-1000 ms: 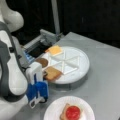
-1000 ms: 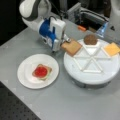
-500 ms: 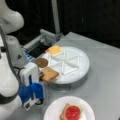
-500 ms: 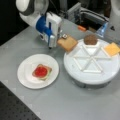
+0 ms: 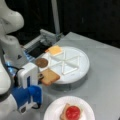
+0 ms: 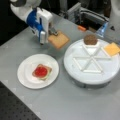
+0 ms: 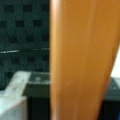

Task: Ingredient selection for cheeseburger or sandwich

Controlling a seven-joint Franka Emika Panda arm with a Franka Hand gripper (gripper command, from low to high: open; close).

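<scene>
My gripper (image 5: 40, 76) is shut on one edge of a square toast-brown bread slice (image 5: 50, 77), holding it in the air beside the rim of the white divided tray (image 5: 80, 68). In a front view the gripper (image 6: 53, 32) and its bread slice (image 6: 59, 40) hang between the tray (image 6: 75, 53) and the round white plate (image 6: 26, 75). On that plate lies another bread slice with a red tomato disc (image 6: 40, 71) on top, and the tomato disc (image 5: 73, 112) also shows in a front view. The held bread slice (image 7: 82, 60) takes up about half of the wrist view.
A brown patty (image 6: 90, 39) and an orange cheese square (image 6: 112, 48) sit in tray sections, seen in both front views as the patty (image 5: 41, 62) and the cheese square (image 5: 55, 50). A metal fixture (image 5: 47, 37) stands behind the tray. The grey table ends in a dark edge (image 6: 15, 107).
The gripper has carried the bread slice a short way off the tray, towards the plate side. The plate's stack and the tray's pieces have not moved.
</scene>
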